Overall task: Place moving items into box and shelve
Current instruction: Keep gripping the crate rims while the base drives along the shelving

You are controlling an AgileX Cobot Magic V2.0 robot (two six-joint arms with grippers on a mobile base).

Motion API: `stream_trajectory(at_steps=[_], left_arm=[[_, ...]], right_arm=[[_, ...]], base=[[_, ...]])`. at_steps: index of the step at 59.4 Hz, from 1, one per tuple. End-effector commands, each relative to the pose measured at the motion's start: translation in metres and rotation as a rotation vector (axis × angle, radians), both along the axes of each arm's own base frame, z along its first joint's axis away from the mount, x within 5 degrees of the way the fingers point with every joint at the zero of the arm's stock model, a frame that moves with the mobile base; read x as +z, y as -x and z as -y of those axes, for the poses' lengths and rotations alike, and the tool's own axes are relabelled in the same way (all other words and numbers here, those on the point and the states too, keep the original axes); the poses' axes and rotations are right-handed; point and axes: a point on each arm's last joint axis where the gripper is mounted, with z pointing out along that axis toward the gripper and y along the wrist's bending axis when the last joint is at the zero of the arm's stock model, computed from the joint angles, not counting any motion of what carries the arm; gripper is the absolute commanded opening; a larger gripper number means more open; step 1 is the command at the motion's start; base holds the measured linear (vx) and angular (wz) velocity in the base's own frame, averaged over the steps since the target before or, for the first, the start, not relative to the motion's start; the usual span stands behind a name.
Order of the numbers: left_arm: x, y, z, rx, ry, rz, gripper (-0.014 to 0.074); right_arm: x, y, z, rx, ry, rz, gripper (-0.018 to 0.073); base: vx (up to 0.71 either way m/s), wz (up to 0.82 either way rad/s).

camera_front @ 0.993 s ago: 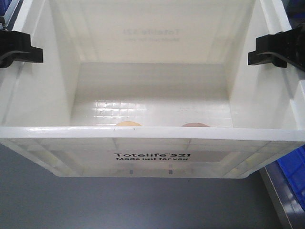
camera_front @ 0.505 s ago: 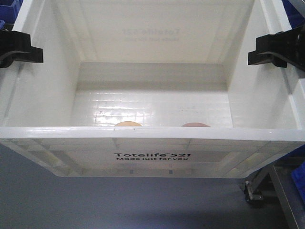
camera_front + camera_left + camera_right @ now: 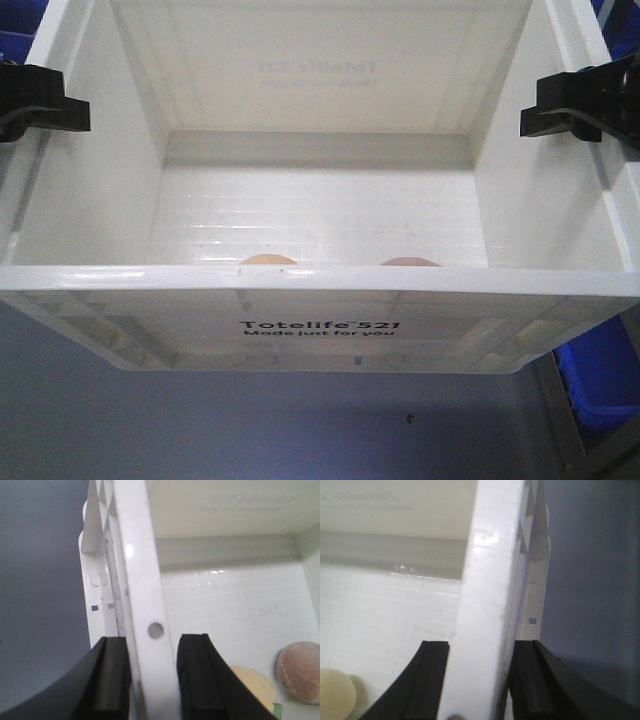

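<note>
The white box (image 3: 320, 282), printed "Totelife 521", fills the front view and hangs above the grey floor between my two arms. My left gripper (image 3: 40, 105) is shut on the box's left rim (image 3: 145, 580), one black finger (image 3: 112, 680) outside and one inside. My right gripper (image 3: 585, 105) is shut on the right rim (image 3: 487, 580) in the same way. Both moving items lie on the box floor near the front wall: the yellowish-tan lump (image 3: 268, 260) (image 3: 252, 687) (image 3: 335, 692) and the pinkish lump (image 3: 410, 262) (image 3: 301, 670).
A blue bin (image 3: 600, 375) shows under the box's lower right corner, next to a metal frame edge (image 3: 555, 410). More blue plastic shows at the top left (image 3: 18, 40). Grey floor (image 3: 200, 420) lies below the box.
The box and both grippers hold the same place in the front view. The background behind them has shifted: a caster wheel seen at lower right half a second ago is gone, and a blue bin shows there.
</note>
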Motion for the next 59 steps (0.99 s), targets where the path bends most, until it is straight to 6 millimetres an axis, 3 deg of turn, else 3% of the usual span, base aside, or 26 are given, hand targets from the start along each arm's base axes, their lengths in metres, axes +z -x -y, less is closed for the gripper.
stream_trajectory(at_steps=[1,59], left_arm=[[0.0308,0.0041,-0.0002,0.008,0.076,0.193,-0.0006],[0.0308,0.0041,-0.0002,0.008,0.076,0.193,-0.0006]], right_arm=[[0.0281,0.0011,0.0019,-0.026,-0.047,0.193,-0.0006],[0.0281,0.0011,0.0019,-0.026,-0.047,0.193,-0.0006]], base=[[0.43,0.06],[0.33,0.35]])
